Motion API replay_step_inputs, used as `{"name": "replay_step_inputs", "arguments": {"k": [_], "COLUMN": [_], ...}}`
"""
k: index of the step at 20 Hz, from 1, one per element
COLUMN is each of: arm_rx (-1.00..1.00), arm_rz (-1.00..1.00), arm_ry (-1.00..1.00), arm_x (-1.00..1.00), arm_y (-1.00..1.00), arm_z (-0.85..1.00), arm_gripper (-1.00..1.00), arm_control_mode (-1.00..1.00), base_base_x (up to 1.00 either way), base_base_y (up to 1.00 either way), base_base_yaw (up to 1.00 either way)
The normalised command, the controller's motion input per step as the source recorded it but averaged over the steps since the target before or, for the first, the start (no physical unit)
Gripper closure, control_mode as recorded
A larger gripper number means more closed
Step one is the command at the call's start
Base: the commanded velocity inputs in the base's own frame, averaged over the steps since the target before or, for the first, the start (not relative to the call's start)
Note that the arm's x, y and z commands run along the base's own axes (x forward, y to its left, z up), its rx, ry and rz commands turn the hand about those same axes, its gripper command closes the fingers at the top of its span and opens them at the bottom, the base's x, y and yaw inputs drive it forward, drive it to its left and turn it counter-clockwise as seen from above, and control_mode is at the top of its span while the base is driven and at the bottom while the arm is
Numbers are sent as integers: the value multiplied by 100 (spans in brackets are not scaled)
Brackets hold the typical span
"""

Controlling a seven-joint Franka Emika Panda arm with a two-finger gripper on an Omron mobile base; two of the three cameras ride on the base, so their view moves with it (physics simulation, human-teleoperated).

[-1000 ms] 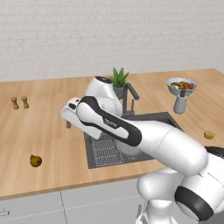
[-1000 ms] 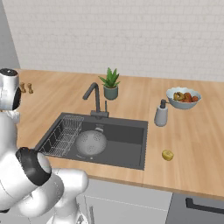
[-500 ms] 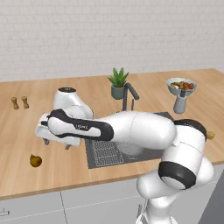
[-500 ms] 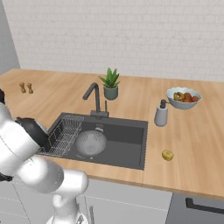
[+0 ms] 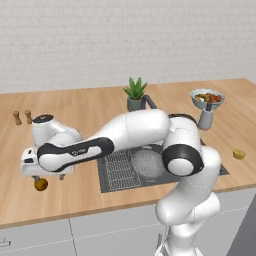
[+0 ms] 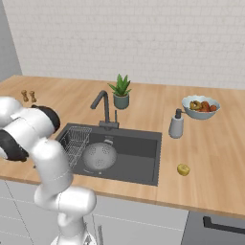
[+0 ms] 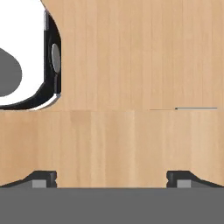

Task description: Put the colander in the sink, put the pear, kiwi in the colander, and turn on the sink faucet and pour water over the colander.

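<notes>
Now jaws spread wide, empty, above smooth wood-grain bench (image 5: 75, 112) by teardrop golden-brown pear (image 5: 41, 184) near front edge; perforated grey metal colander (image 6: 99, 155) sits in dark sink (image 6: 139, 153)

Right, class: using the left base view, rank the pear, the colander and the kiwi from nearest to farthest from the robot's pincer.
1. The pear, on the counter just below the open pincer, far left.
2. The colander, in the sink, mid-picture.
3. The kiwi, on the counter at the far right.
</notes>
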Motion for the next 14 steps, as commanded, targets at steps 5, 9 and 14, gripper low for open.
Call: {"name": "replay_step_inputs", "arguments": {"k": [5, 9, 14], "arm_rx": [-4, 0, 0], "arm_rz": [15, 9, 8], "arm_ry": [-17, -8, 0], "arm_x": [32, 43, 38], "arm_y": [11, 2, 8], "arm_z": [-48, -34, -33], "arm_gripper": [-100, -100, -100], "arm_control_mode": [-100, -100, -100], "base_base_x": [0, 0, 0], "base_base_y": [0, 0, 0], "base_base_yaw": [0, 0, 0]}}
